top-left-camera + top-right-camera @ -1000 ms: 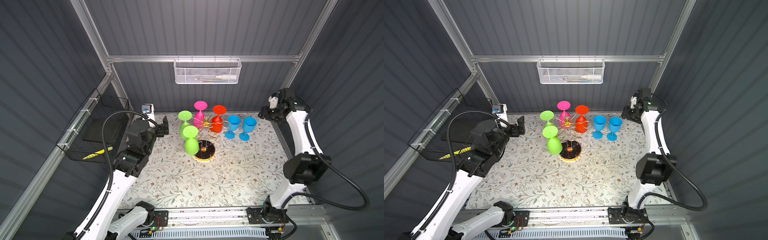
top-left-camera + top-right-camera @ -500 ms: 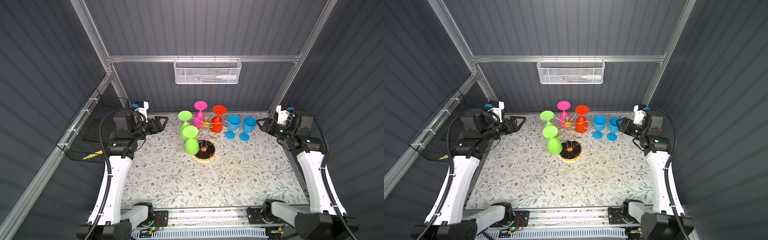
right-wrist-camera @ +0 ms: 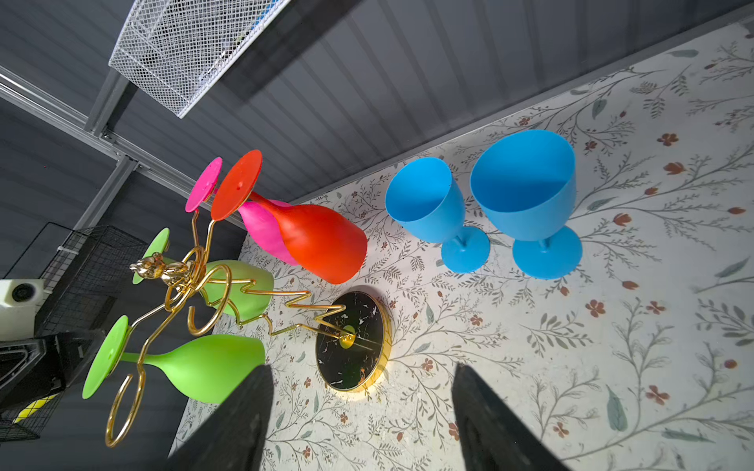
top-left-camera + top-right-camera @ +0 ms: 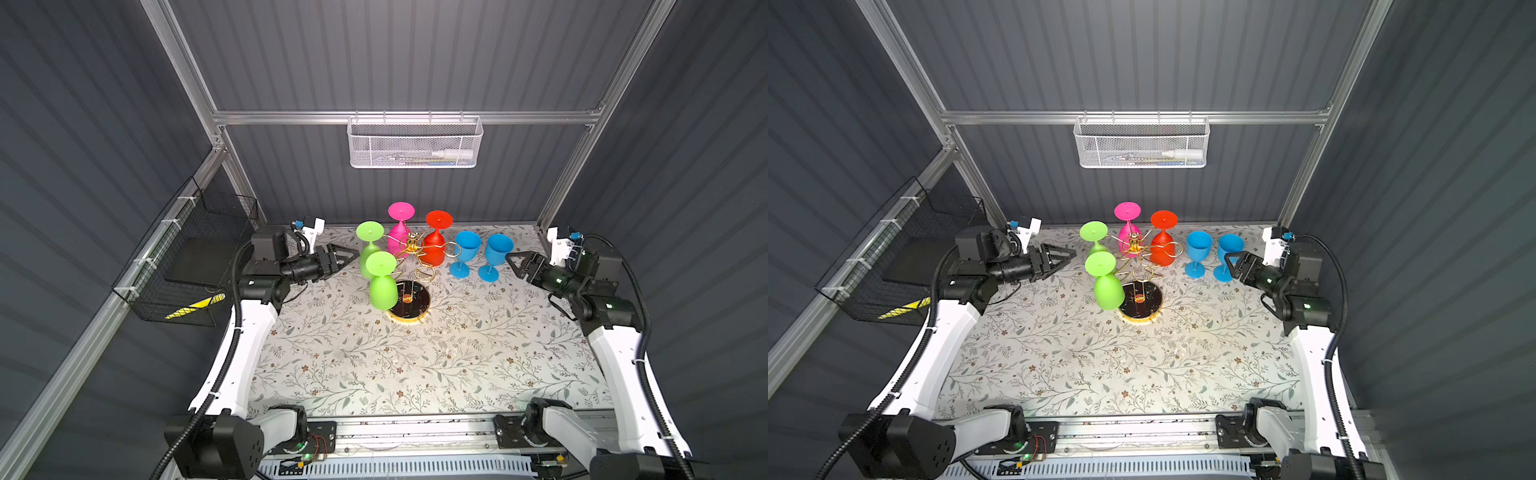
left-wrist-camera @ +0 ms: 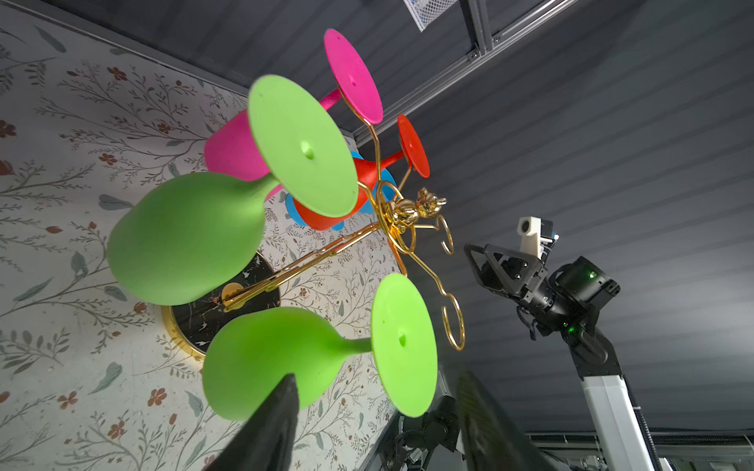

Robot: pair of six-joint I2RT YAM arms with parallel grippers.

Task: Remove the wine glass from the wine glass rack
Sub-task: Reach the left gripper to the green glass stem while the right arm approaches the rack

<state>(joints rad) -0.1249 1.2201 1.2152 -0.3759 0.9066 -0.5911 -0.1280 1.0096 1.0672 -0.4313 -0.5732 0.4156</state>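
The gold wine glass rack (image 4: 412, 248) stands mid-table on its round black base (image 4: 415, 305). Hanging bowl-down from its arms are two green wine glasses (image 4: 382, 286) (image 4: 370, 231), a pink one (image 4: 401, 211) and a red one (image 4: 434, 249). My left gripper (image 4: 351, 252) is open, level with the green glasses and just left of them; in the left wrist view the near green glass (image 5: 265, 359) lies ahead of my left gripper (image 5: 377, 379). My right gripper (image 4: 511, 259) is open and empty, right of two blue glasses.
Two blue glasses (image 4: 467, 245) (image 4: 496, 249) stand upright on the floral table cover (image 4: 415, 365) between the rack and my right gripper. A white mesh basket (image 4: 413, 143) hangs on the back wall. A black wire basket (image 4: 195, 257) sits on the left wall.
Both arms have turned and now point at the rack from either side. The left jaws have narrowed and the right jaws have widened.
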